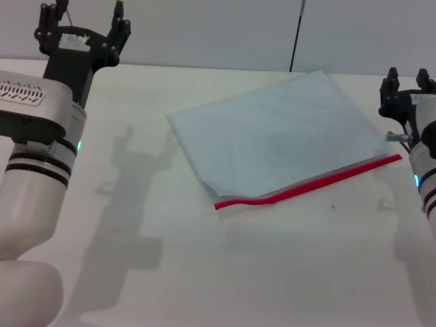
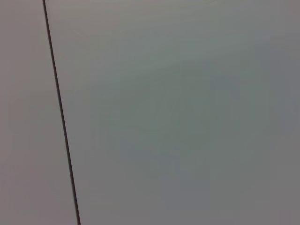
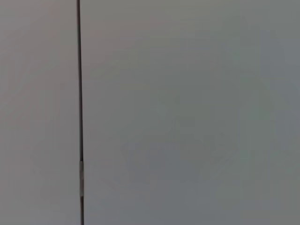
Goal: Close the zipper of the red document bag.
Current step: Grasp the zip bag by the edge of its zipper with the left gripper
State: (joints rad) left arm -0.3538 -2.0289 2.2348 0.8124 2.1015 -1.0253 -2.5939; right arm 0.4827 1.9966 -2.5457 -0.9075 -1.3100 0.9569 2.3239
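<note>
White tabletop (image 1: 204, 286) and a pale wall with two thin dark lines (image 1: 296, 37) frame the scene, and one red document bag (image 1: 279, 136) lies flat and slightly askew near the table's middle, apparently laid out so its edge faces the robot. Two arms flank the bag: the left gripper (image 1: 85, 27) is raised well off to the bag's left with fingers spread wide, the right gripper (image 1: 407, 85) hovers just beside the bag's right corner with fingers parted, neither holding anything. One zipper (image 1: 310, 182) runs along the bag's near edge, untouched.
</note>
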